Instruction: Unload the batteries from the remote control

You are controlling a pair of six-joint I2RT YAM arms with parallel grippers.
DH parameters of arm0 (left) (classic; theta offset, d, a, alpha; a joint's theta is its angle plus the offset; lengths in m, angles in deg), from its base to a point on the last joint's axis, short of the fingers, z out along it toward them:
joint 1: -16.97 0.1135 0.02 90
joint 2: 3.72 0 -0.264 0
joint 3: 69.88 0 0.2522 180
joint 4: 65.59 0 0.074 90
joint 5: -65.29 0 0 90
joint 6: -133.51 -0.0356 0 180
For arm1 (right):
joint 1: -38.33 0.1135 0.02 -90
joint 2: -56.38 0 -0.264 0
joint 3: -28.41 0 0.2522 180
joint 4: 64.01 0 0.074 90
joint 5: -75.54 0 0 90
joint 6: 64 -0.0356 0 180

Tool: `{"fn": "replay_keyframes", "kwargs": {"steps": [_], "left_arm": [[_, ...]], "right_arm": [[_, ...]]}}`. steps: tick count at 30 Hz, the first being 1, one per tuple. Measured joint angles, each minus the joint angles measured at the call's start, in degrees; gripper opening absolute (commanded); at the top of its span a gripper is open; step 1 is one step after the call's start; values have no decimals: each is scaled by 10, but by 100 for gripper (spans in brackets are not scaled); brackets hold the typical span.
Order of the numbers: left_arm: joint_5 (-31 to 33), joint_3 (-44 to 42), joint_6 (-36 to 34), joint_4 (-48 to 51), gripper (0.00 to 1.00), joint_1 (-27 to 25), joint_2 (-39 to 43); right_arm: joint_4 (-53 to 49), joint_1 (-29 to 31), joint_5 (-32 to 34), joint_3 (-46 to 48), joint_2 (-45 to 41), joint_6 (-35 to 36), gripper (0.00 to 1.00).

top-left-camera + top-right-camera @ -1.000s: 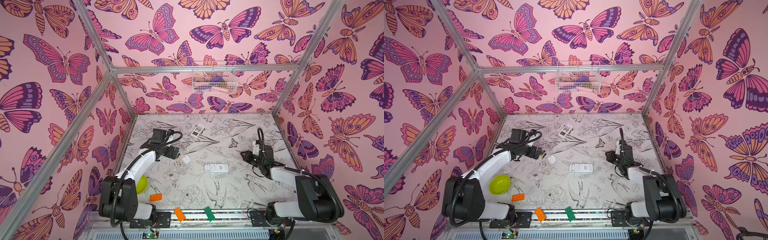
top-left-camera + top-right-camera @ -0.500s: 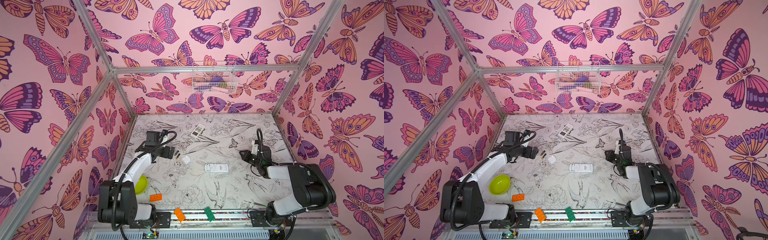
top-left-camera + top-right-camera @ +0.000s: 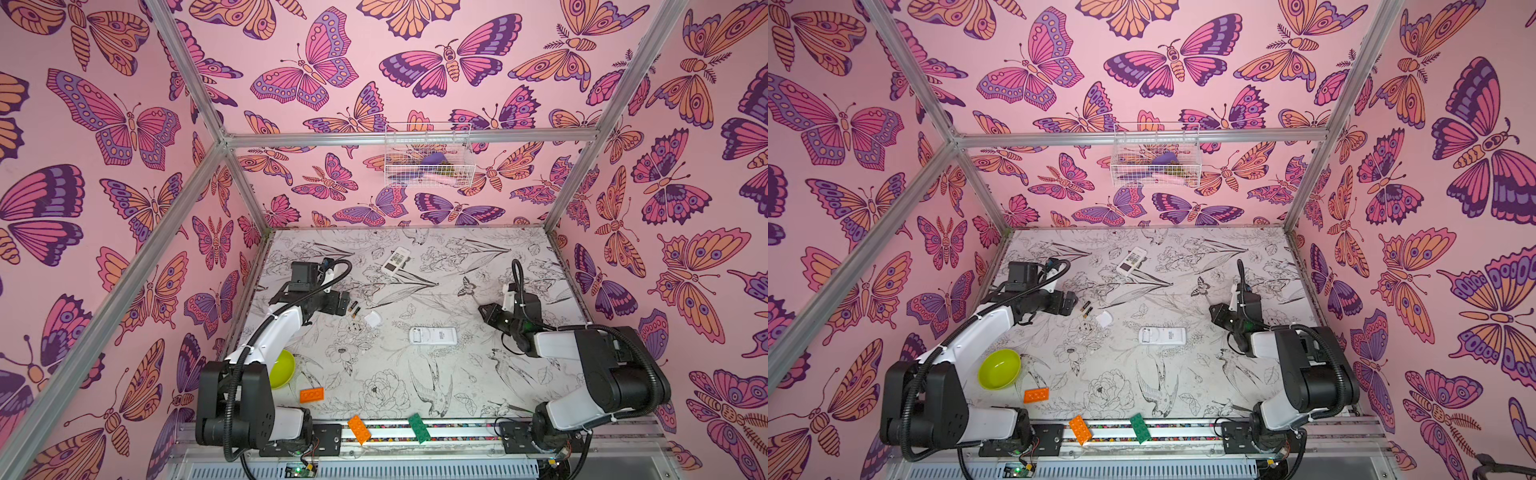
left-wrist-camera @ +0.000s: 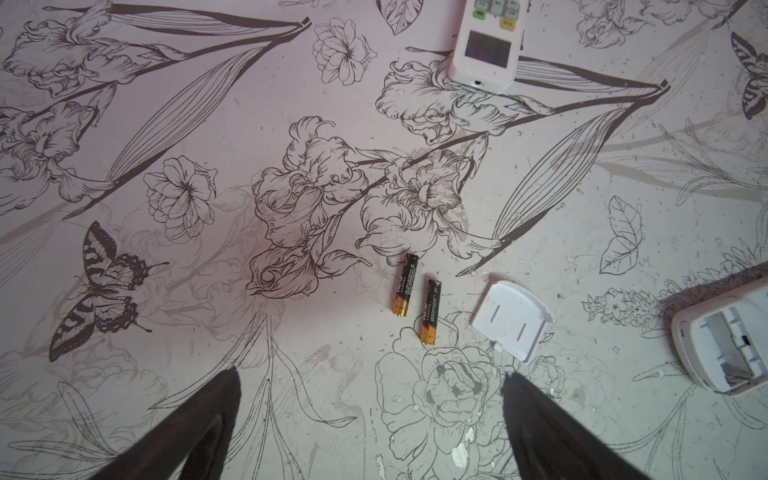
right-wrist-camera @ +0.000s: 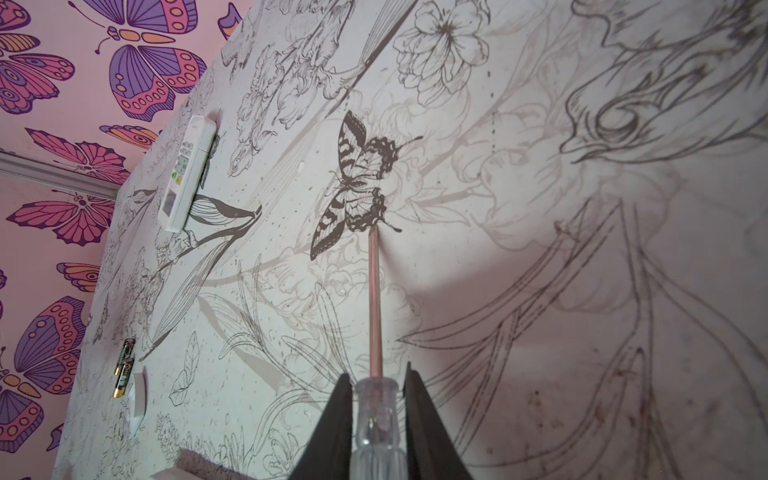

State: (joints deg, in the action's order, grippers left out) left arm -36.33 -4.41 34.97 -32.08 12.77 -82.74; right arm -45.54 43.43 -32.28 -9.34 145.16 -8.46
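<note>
Two batteries [image 4: 404,285] [image 4: 429,311] lie side by side on the table, black with gold ends, in both top views [image 3: 353,309] [image 3: 1086,309]. A white battery cover [image 4: 511,318] lies beside them. The remote control [image 3: 432,335] [image 3: 1163,336] lies at mid-table; its open compartment [image 4: 723,340] looks empty. My left gripper [image 4: 370,372] [image 3: 345,302] stands open, empty, just left of the batteries. My right gripper [image 5: 374,376] [image 3: 484,311] has a clear-handled screwdriver [image 5: 376,415] between its fingers, with the tip on the table. Both fingers sit against the handle, so it is gripped.
A second white remote [image 3: 396,260] [image 5: 187,174] lies further back. A green bowl [image 3: 999,369] and an orange brick [image 3: 1036,395] sit at the front left. Another orange brick [image 3: 359,429] and a green brick [image 3: 419,428] rest on the front rail. A wire basket [image 3: 428,160] hangs on the back wall.
My left gripper has drawn back to the left, uncovering the two batteries on the table. My right arm's rear links have folded while its gripper stays in about the same place.
</note>
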Motion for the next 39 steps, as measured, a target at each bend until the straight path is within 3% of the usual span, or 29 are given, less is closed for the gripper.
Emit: {"fn": "replay_keyframes", "kwargs": {"steps": [11,13,15,16,18,27,39], "left_arm": [[-12,95,-19,36,100,-73,-35],[-9,114,-24,45,100,-92,-51],[-9,128,-25,48,100,-107,-67],[-9,133,-24,50,100,-113,-74],[-10,139,-14,58,100,-120,-83],[-15,120,7,58,100,-120,-91],[-21,86,11,51,100,-115,-74]], "right_arm": [[-69,0,-1,-9,-32,20,45],[-100,2,-2,-16,-59,37,55],[-128,10,-2,-23,-96,65,71],[-143,17,-2,-28,-116,85,87],[-175,33,-7,-44,-146,115,99],[-327,122,-84,-145,-168,306,98],[-574,252,-74,-296,3,579,95]]}}
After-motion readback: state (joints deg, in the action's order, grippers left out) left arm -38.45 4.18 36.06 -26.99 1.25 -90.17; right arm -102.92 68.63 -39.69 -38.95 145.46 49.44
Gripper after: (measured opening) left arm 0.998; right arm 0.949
